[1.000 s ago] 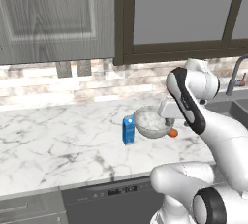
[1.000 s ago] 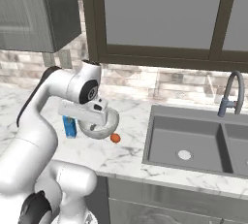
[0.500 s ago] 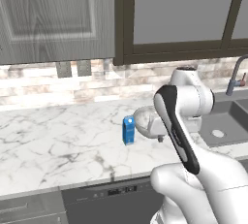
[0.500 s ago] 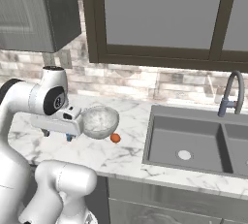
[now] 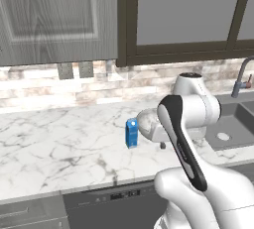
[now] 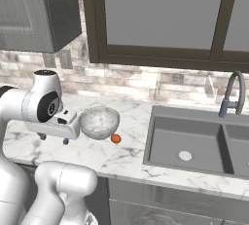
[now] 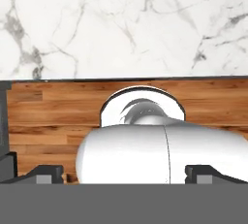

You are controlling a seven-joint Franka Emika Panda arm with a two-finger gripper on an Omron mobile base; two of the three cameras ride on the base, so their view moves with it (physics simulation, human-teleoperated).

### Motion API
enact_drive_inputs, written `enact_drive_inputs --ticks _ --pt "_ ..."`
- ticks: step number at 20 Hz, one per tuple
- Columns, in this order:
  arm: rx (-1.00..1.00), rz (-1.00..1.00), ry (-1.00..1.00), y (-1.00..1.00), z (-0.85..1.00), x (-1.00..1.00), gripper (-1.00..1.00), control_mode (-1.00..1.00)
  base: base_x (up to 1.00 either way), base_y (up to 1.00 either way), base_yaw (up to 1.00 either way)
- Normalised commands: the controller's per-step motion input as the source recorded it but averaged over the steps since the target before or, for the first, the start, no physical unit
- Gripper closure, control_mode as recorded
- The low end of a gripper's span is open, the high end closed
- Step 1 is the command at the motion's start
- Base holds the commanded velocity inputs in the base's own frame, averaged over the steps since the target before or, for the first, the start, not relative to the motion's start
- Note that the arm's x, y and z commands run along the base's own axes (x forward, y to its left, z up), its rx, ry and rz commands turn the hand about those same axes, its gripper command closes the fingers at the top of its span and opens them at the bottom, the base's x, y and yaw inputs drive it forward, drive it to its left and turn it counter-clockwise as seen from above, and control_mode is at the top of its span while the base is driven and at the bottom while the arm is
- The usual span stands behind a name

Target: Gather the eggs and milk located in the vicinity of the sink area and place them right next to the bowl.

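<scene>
We see the milk (image 5: 131, 133) at frame centre, just left of the bowl (image 6: 99, 121); the egg (image 6: 115, 139) sits at the bowl's lower right. Our gripper (image 7: 124, 174) holds nothing, jaws spread wide. The sink (image 6: 194, 141) is right.

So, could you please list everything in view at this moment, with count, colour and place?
milk: one, blue carton, upright on the counter, left of the bowl.
bowl: one, grey-white speckled, on the counter left of the sink.
egg: one, orange-brown, on the counter beside the bowl, on its sink side.
sink: one, dark grey, double basin, set into the counter.
faucet: one, grey, curved, behind the sink.
counter: one, white marble.
gripper: one, dark fingertips, open, holding nothing.
</scene>
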Motion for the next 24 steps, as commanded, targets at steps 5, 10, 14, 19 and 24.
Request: enact_drive_inputs --ticks 5,10,14,19,24 --pt "0.00 0.00 0.00 0.00 0.00 0.00 -1.00 1.00 -0.10 0.00 0.00" --pt "0.00 0.00 0.00 0.00 0.00 0.00 -1.00 1.00 -1.00 0.12 0.00" --pt "0.00 0.00 0.00 0.00 0.00 0.00 -1.00 1.00 -1.00 0.21 0.00" --pt "0.00 0.00 0.00 0.00 0.00 0.00 -1.00 1.00 -0.90 0.07 0.00" --pt "0.00 0.00 0.00 0.00 0.00 0.00 -1.00 1.00 -0.48 0.00 0.04"
